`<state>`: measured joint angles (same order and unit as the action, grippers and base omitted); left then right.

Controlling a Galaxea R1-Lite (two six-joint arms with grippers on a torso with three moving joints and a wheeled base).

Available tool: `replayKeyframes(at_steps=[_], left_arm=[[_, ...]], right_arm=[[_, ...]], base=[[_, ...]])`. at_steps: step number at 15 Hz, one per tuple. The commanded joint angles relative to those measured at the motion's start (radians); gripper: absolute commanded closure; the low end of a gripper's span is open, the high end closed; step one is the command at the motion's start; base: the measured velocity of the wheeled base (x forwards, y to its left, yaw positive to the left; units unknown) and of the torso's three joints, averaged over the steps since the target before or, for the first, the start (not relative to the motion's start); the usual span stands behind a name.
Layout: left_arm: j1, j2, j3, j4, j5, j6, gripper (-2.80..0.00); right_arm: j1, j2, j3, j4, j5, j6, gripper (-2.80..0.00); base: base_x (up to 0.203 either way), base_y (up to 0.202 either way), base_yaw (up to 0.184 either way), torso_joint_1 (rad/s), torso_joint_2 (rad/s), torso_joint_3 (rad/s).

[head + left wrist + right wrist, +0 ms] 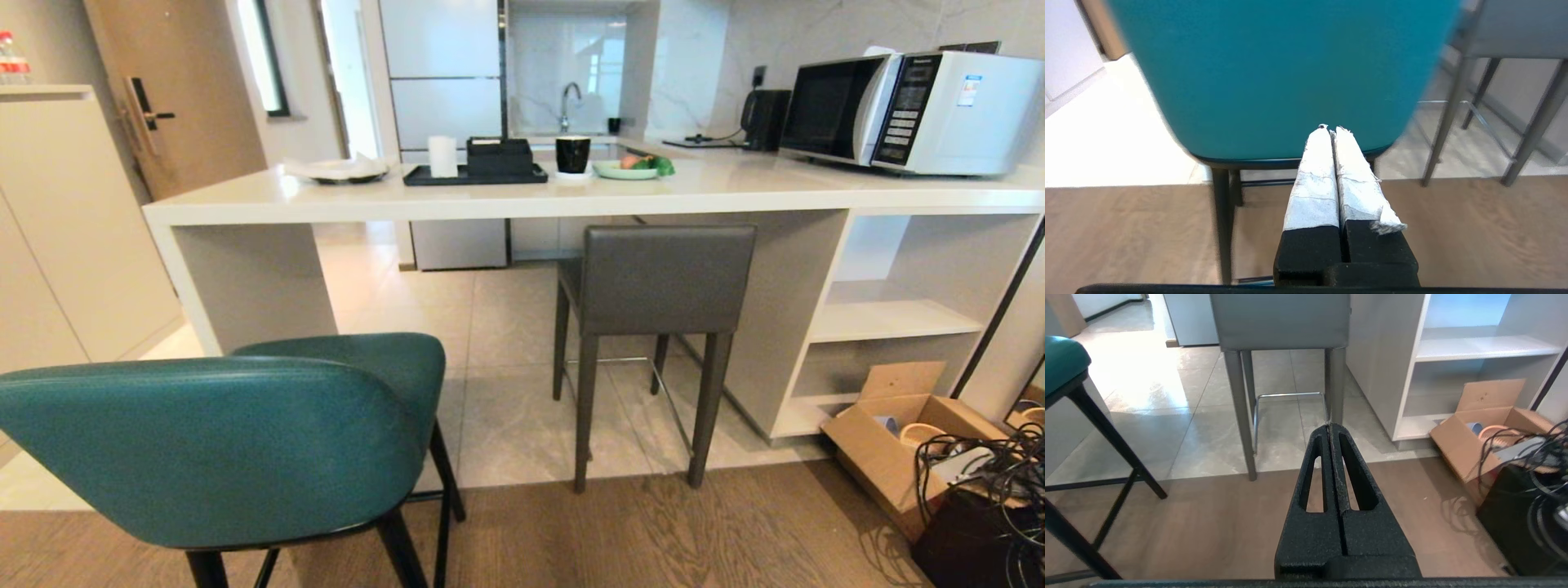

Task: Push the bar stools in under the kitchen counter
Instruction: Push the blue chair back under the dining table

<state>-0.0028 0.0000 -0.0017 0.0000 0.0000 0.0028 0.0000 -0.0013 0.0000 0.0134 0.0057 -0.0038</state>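
Teal stool (220,441) sits closest, at 7 o'clock in head view, well out from the kitchen counter (571,196); grey stool (661,286) at 4 o'clock already half under the slab. Left gripper (1329,130) and right gripper (1330,426) both clamped shut, holding nothing, neither touching a stool. Looks like the start: next, shift left to line up, then press the teal back toward 12 o'clock
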Motion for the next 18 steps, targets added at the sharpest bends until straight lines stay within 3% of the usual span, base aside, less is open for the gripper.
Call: replayKeyframes(at_steps=[1, 18], left_arm=[[0.000, 0.002, 0.000, 0.000, 0.000, 0.000, 0.00], [0.000, 0.002, 0.000, 0.000, 0.000, 0.000, 0.00]], right_arm=[[0.000, 0.001, 0.000, 0.000, 0.000, -0.001, 0.00], [0.000, 0.001, 0.000, 0.000, 0.000, -0.001, 0.00]], base=[[0.000, 0.199, -0.001, 0.002, 0.00, 0.005], [0.000, 0.196, -0.001, 0.001, 0.00, 0.003]])
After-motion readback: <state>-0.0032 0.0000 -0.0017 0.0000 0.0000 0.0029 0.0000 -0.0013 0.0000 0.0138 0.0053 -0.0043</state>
